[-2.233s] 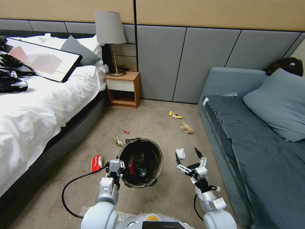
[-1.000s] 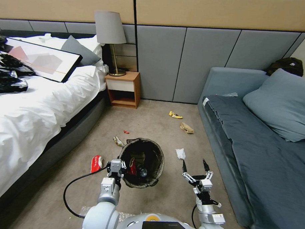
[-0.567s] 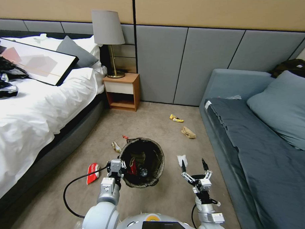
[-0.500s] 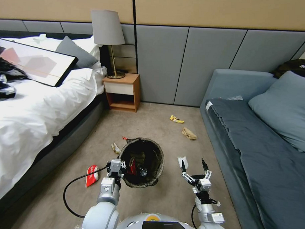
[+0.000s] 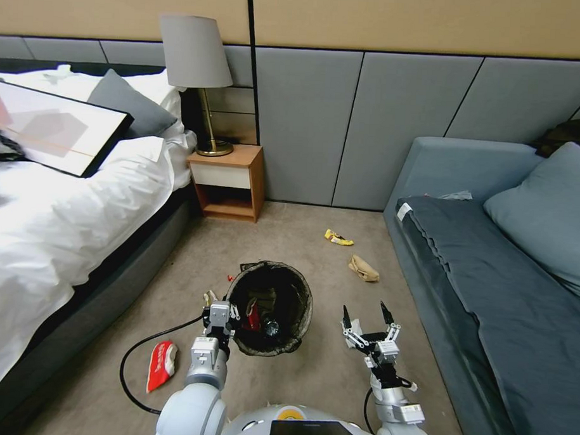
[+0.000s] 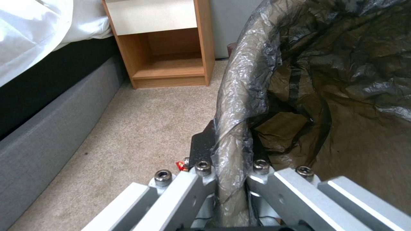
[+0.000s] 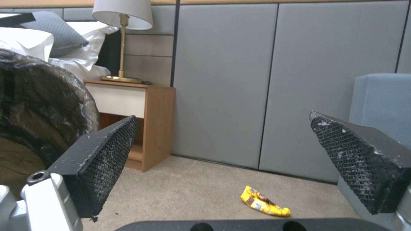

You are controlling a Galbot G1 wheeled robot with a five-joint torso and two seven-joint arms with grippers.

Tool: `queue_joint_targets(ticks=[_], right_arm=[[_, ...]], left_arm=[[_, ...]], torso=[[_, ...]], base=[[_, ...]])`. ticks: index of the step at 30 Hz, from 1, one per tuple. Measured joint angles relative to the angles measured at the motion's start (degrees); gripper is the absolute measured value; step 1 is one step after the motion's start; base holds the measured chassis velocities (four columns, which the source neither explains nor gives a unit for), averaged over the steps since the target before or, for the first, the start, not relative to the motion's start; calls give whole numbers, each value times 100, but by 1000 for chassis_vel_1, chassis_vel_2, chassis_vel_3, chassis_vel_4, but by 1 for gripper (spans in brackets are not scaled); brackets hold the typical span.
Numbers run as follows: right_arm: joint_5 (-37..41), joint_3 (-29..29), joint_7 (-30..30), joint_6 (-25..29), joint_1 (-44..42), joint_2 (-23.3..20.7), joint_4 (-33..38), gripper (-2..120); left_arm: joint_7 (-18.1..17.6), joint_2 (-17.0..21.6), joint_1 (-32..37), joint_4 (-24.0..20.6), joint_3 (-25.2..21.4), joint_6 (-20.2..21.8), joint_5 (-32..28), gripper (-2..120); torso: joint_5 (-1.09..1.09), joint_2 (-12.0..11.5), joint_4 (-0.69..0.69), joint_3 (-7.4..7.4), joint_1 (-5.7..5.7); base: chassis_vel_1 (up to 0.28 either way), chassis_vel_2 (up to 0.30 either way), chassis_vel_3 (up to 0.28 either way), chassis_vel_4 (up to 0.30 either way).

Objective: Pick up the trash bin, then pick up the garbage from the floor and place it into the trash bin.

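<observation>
Head view: trash bin (image 5: 269, 309) held off the carpet at centre, rim pinched by left gripper (image 5: 219, 314) at nine o'clock, likely for carrying. Right gripper (image 5: 365, 317) at three o'clock, spread wide over white tissue (image 5: 355, 326), probably readied for grabbing.

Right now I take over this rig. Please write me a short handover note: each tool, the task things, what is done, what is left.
Left tool: shut on the rim of the trash bin, holding it.
Right tool: open, holding nothing, above the white tissue on the carpet.
Done: bin is picked up; a small bottle and some wrappers lie inside.
Left on the floor: white tissue, brown paper, yellow wrapper, red-and-white wrapper by the bed, and small bits just left of the bin.
</observation>
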Motion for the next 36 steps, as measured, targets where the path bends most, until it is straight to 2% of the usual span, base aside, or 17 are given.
queue_joint_targets(ticks=[5,11,14,15,16,19,20,23,24,26,28,30,36], right_arm=[[-255,14,264,-35,91,-41,15,100],[-432,-55,667,-497,175,-120,200,100],[-619,-153,1055,-1304,224,-219,353,100],[-619,-153,1055,-1304,224,-219,353,100],[-615,-203,1181,-1640,226,-268,410,100],[-425,-314,1427,-2621,259,-387,500,100],[-425,-314,1427,-2621,259,-387,500,100],[-133,-395,1498,-3502,335,-504,449,100],[-133,-395,1498,-3502,335,-504,449,100],[-36,-425,1501,-3966,425,-601,274,100],[-7,-429,1501,-4079,449,-629,233,100],[162,-455,1502,-4543,564,-748,46,100],[295,-463,1483,-4945,871,-917,-510,100]], left_arm=[[-1,-1,8,0,4,0,7,0],[-2,-2,16,-1,-3,0,14,0],[2,-4,23,-1,-4,-14,32,0],[2,-4,23,-1,-4,-14,32,0],[3,-4,26,-1,-6,-22,35,0],[6,-2,29,-1,-8,-34,41,0],[6,-2,29,-1,-8,-34,41,0],[11,2,27,-1,-4,-40,43,0],[11,2,27,-1,-4,-40,43,0],[12,11,27,-1,-2,-44,43,0],[13,13,28,-1,-2,-45,44,0],[17,25,27,-1,6,-47,44,0],[23,41,18,7,25,-54,43,0]], torso=[[0,0,-1,0,0],[0,0,0,0,0],[0,0,0,0,0],[0,0,0,0,0],[0,0,0,0,0],[0,0,0,0,0],[0,0,0,0,0],[0,0,0,0,0],[0,0,0,0,0],[1,0,0,0,0],[1,0,0,0,0],[0,0,0,0,1],[0,0,-1,0,0]], base=[[0,0,0,0],[0,0,0,0],[0,0,0,0],[0,0,0,0],[0,0,0,0],[0,0,0,0],[0,0,0,0],[0,0,0,0],[0,0,0,0],[0,0,0,0],[0,0,0,0],[0,0,0,0],[0,0,0,0]])
